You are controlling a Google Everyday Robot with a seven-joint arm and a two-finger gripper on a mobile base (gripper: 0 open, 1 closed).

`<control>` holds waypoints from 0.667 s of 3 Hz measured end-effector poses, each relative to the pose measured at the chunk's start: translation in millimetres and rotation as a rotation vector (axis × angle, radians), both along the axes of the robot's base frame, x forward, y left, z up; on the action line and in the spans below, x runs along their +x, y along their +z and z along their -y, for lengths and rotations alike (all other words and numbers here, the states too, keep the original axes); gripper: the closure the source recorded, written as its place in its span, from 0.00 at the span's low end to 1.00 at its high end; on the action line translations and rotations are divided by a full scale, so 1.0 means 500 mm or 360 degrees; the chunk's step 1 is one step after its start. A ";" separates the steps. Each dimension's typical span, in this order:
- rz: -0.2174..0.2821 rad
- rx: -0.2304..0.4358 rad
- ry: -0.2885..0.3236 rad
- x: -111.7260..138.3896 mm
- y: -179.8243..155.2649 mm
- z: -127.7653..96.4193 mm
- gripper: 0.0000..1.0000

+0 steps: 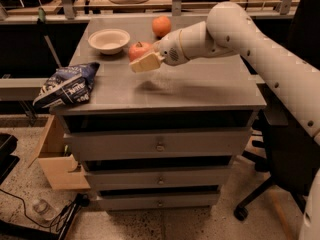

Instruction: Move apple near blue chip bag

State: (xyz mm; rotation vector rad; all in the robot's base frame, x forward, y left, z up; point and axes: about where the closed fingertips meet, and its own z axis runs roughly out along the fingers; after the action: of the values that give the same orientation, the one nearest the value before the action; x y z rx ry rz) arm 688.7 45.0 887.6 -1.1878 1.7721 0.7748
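The red-pink apple (137,50) is held in my gripper (142,60), a little above the grey cabinet top (200,89), near its middle. The tan fingers (146,63) are closed around the apple's front. The blue chip bag (66,85) lies crumpled at the left front corner of the top, partly over the edge, well to the left of the apple.
A white bowl (109,39) stands at the back left. An orange round fruit (161,26) sits at the back middle. The cabinet has several drawers (160,145) below. An open cardboard box (55,159) stands on the floor at left, a dark chair (295,149) at right.
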 end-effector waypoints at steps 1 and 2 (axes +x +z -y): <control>0.0046 0.0095 0.0100 -0.039 -0.017 -0.046 1.00; 0.0079 0.0164 0.0166 -0.064 -0.021 -0.072 1.00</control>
State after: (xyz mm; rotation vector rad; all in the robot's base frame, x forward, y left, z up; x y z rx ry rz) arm 656.5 81.2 877.1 -1.2274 1.6206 0.8797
